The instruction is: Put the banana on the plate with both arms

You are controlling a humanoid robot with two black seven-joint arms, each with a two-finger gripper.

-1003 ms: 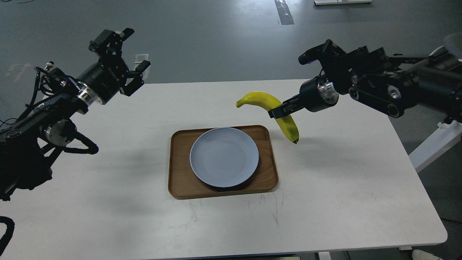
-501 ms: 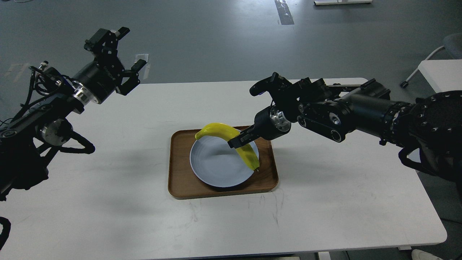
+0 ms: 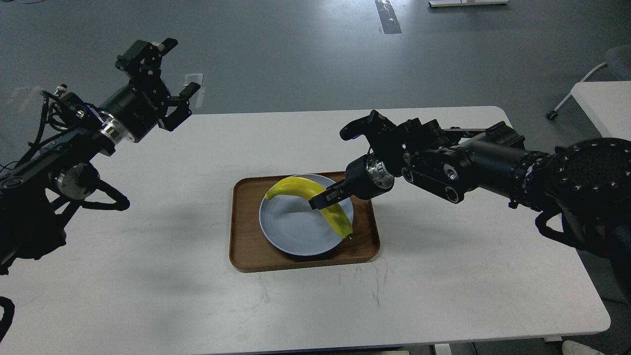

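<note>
Arching over the plate (image 3: pixel 296 231), banana (image 3: pixel 296 186) runs stem-left to tip-lower-right

Looks like a robotics lab or test hall: plain white bench (image 3: pixel 443 276) on bare grey concrete floor (image 3: pixel 296 59), tape strip (image 3: pixel 388 17) on it, second white table (image 3: pixel 599 103) at right, no home furnishings.

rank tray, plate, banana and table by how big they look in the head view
1. table
2. tray
3. plate
4. banana, held over the plate in the right claw; it sits a little nearer the camera, but still looks smallest.
</note>
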